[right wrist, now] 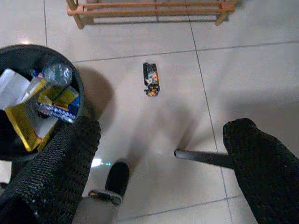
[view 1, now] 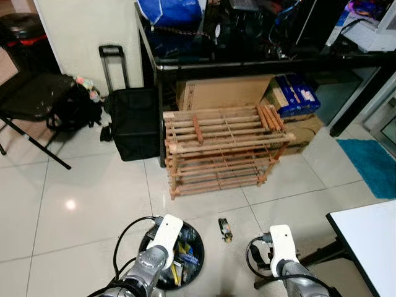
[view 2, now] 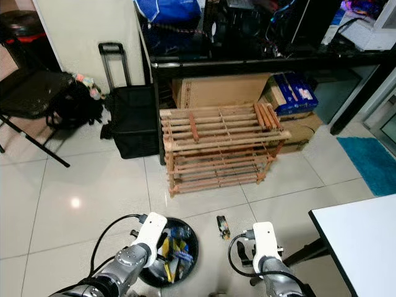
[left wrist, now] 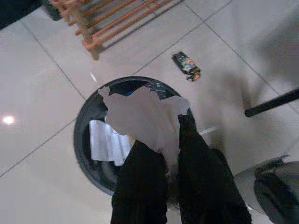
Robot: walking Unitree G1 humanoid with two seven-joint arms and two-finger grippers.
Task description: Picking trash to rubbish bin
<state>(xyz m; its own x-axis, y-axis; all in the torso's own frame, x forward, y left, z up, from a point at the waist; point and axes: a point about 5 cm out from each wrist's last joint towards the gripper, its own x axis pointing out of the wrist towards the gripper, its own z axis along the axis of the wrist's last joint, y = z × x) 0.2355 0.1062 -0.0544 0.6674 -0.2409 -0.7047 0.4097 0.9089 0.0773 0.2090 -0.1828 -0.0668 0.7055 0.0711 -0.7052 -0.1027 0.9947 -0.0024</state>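
A round black rubbish bin (view 1: 199, 240) stands on the tiled floor just before me, holding several wrappers and a bottle. My left gripper (left wrist: 166, 156) hangs right above the bin (left wrist: 83, 135), shut on a crumpled white tissue (left wrist: 142, 116). A small dark wrapper (view 1: 225, 229) lies on the floor to the right of the bin, between both arms; the same wrapper (right wrist: 151, 79) lies ahead of my right gripper (right wrist: 161, 140), which is open and holds nothing.
A wooden slatted rack (view 1: 223, 148) stands ahead against a black desk. A black trolley bag (view 1: 132, 120) is left of it and a folding chair (view 1: 31, 99) at far left. A white table (view 1: 368, 241) and its black leg (right wrist: 203, 157) are close on my right. A blue mat (view 1: 374, 164) lies far right.
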